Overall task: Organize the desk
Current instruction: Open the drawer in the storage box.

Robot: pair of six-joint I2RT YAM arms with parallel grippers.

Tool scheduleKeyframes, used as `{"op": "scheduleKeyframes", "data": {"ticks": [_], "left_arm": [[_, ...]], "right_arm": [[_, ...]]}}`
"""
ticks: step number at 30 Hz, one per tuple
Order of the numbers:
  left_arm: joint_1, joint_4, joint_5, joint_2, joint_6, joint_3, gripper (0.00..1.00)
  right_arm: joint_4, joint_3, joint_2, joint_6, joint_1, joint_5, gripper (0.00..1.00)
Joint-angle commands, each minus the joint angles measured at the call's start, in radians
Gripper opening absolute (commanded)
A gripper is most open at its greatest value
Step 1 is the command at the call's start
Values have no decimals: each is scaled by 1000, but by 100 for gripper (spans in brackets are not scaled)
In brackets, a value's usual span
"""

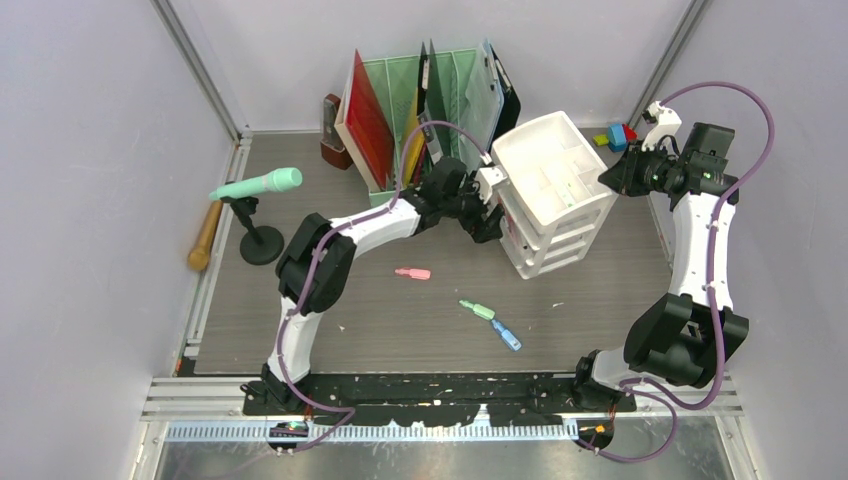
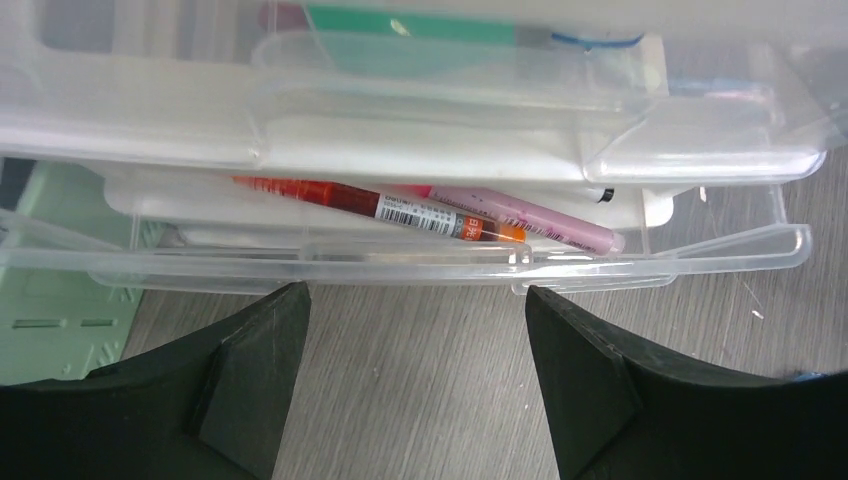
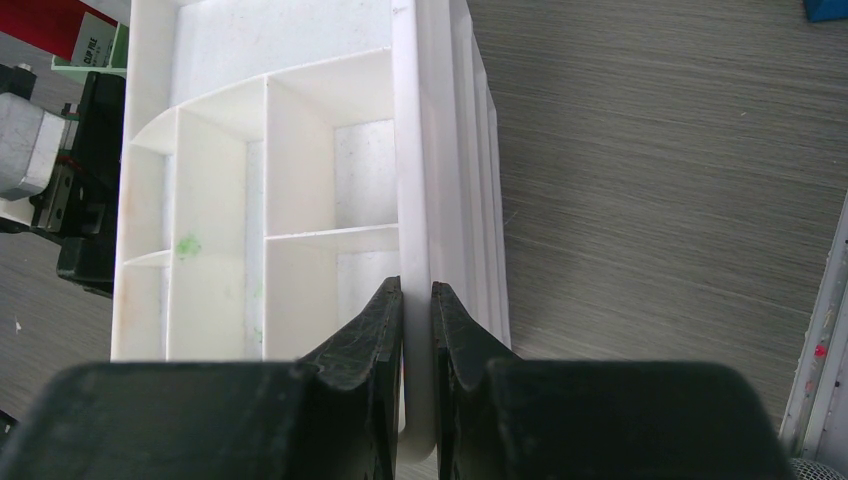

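With the right gripper (image 3: 417,300) pinching the drawers' (image 1: 550,190) rim, the left gripper (image 2: 415,300) hangs wide open, empty, at their open drawer (image 2: 400,265); next, I think, it must work that drawer.

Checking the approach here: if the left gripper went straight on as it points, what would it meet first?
Probably the clear front lip of the pulled-out drawer holding pens, in the white drawer unit; the open left gripper faces it, depth unclear.
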Motion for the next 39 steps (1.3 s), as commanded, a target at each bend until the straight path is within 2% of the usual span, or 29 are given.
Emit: {"op": "scheduleKeyframes", "data": {"ticks": [1, 16, 32, 39], "left_arm": [[0, 68, 37, 9, -18, 70, 82], [-24, 88, 22, 54, -27, 90, 81], [-62, 252, 37, 144, -223, 147, 81], [-48, 177, -22, 73, -239, 97, 81]], "right_arm": [[-146, -84, 122, -4, 28, 141, 1], [-147, -86, 125, -5, 29, 139, 1], [-153, -81, 111, 2, 29, 137, 1], [-156, -76, 107, -1, 28, 141, 1]]}}
